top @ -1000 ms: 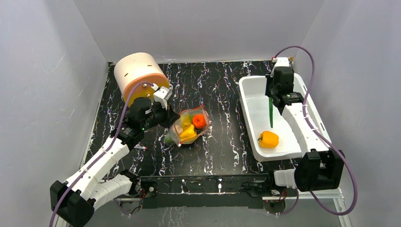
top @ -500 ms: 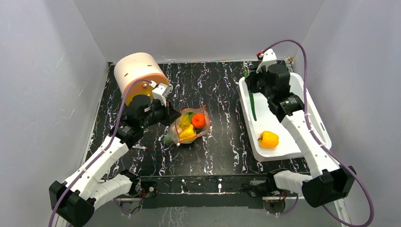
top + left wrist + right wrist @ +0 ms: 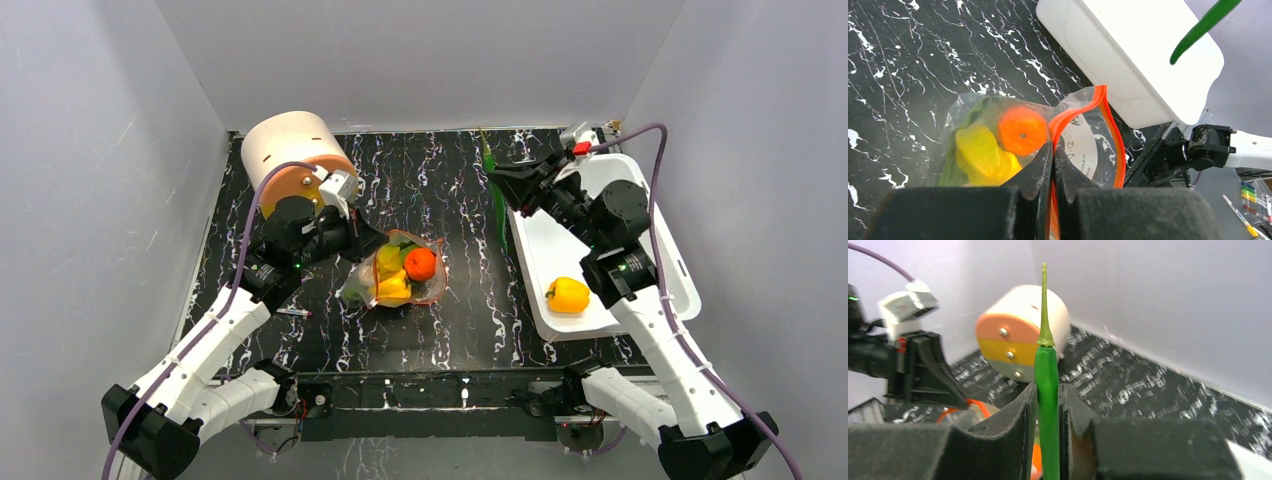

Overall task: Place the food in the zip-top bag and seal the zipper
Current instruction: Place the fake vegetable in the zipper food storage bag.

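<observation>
Pale grey walls [image 3: 400,60] close in a black table [image 3: 450,180] veined with white. At its left rear a cream drum [image 3: 295,160] lies on its side. Just in front, the left gripper [image 3: 1052,147] is clenched on the red-orange zipper [image 3: 1108,120] of the clear bag [image 3: 400,300], which rests on the table left of centre. The bag holds yellow peppers [image 3: 392,283] and a tomato [image 3: 421,263]. The right gripper [image 3: 1048,390] grasps a green pod [image 3: 499,215] in the air between the bag and the white tub [image 3: 555,240]. Another yellow pepper [image 3: 567,295] sits in the tub.
</observation>
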Tool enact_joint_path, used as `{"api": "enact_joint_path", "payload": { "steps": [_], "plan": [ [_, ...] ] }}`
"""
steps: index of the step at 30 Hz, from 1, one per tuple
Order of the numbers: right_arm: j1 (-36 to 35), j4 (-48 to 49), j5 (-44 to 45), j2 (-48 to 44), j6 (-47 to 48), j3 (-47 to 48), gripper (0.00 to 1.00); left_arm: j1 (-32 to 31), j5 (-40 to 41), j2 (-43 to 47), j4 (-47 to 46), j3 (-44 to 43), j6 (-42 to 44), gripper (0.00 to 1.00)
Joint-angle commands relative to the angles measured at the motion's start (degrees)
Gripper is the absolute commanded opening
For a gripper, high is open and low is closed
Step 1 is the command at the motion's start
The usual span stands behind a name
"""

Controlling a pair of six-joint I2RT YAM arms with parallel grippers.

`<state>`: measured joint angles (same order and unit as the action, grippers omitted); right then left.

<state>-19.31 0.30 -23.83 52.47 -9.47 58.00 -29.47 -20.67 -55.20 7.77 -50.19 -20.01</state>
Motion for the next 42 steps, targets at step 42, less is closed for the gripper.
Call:
{"api": "enact_joint_path", "payload": {
  "steps": [42],
  "plan": [
    [-23.54, 26.44, -27.28, 15.76, 26.81, -5.7, 0.12, -0.14, -15.11, -0.37, -6.0, -3.42, -2.95, 0.0]
  ]
}}
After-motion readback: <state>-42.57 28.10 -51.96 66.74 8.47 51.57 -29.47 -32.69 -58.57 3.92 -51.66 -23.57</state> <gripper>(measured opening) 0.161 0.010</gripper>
